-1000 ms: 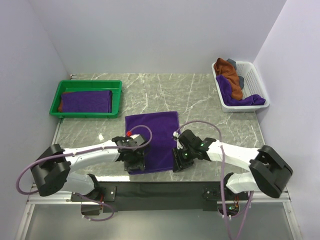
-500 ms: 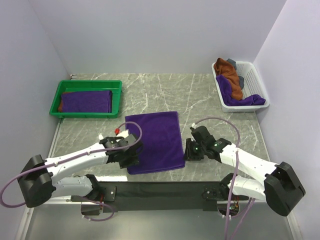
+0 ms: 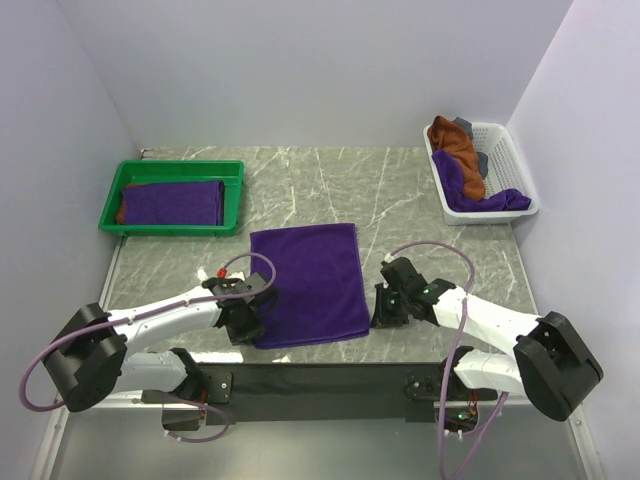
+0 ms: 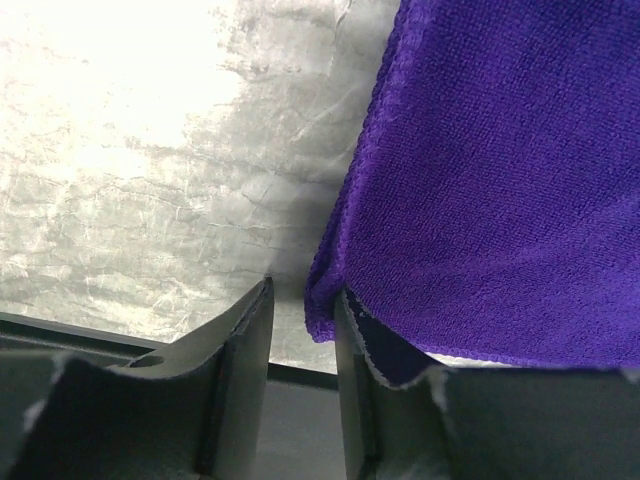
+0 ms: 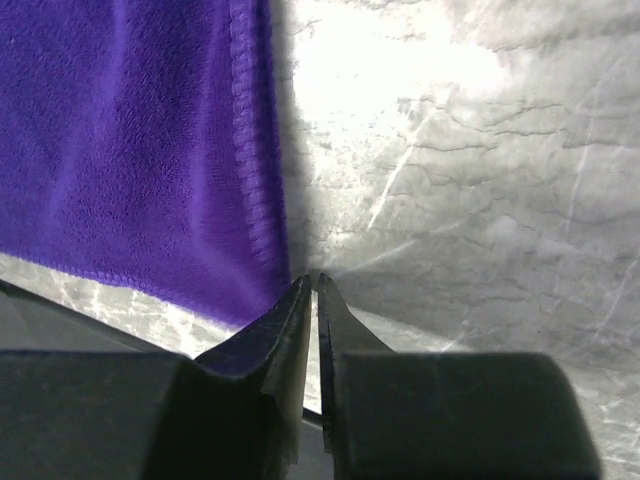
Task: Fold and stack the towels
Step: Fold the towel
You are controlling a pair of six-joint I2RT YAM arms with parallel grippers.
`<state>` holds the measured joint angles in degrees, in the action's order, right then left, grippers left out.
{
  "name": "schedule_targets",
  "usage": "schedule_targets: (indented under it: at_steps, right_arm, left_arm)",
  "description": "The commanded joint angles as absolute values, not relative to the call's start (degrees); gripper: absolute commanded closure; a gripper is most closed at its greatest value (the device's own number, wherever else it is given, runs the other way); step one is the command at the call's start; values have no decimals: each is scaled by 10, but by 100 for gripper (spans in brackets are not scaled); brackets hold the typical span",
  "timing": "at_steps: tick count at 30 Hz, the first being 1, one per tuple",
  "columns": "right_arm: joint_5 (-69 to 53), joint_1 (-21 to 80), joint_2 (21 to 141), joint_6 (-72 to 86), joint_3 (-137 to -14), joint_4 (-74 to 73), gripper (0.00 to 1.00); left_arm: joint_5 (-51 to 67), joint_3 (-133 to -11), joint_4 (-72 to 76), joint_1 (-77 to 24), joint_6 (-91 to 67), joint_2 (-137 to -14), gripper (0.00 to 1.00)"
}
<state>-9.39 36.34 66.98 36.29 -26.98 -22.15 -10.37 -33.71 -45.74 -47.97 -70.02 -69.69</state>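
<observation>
A deep purple towel [image 3: 305, 283] lies flat in the middle of the table. My left gripper [image 3: 248, 324] is at its near left corner. In the left wrist view the gripper [image 4: 303, 290] is open by a narrow gap, and the towel's [image 4: 500, 180] corner hangs into that gap against the right finger [image 4: 352, 340]. My right gripper [image 3: 381, 312] is just beside the near right corner. In the right wrist view the gripper [image 5: 311, 280] is shut and empty, tips on the marble next to the towel's [image 5: 130, 150] hem. A folded purple towel [image 3: 172, 202] lies on a rust-brown one in the green tray [image 3: 232, 170].
A white basket [image 3: 520, 180] at the back right holds a rust-brown towel [image 3: 458, 145], a purple towel [image 3: 462, 185] and a small grey item [image 3: 465, 124]. The table's black front edge [image 3: 320, 378] runs just in front of both grippers. Walls close in the left, back and right.
Both grippers have come off the towel's near edge and moved outward to its near corners. The towel now lies flat and uncovered. The right gripper has shut.
</observation>
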Motion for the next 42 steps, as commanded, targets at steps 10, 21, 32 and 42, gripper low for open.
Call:
schedule_targets:
  at_steps: [10, 21, 32, 42]
  right_arm:
    - [-75, 352, 599, 357, -278, -244, 83]
    - [-131, 352, 627, 382, -273, -189, 65]
    - [-132, 353, 665, 383, -248, -150, 76]
    - [-117, 353, 610, 353, -269, -249, 100]
  left_arm:
    - [-100, -342, -468, -475, -686, -700, 62]
    - [-89, -332, -453, -475, -686, -693, 68]
    - [-91, -323, -452, -476, -688, -692, 73]
    - [-95, -321, -459, -475, -697, -686, 76]
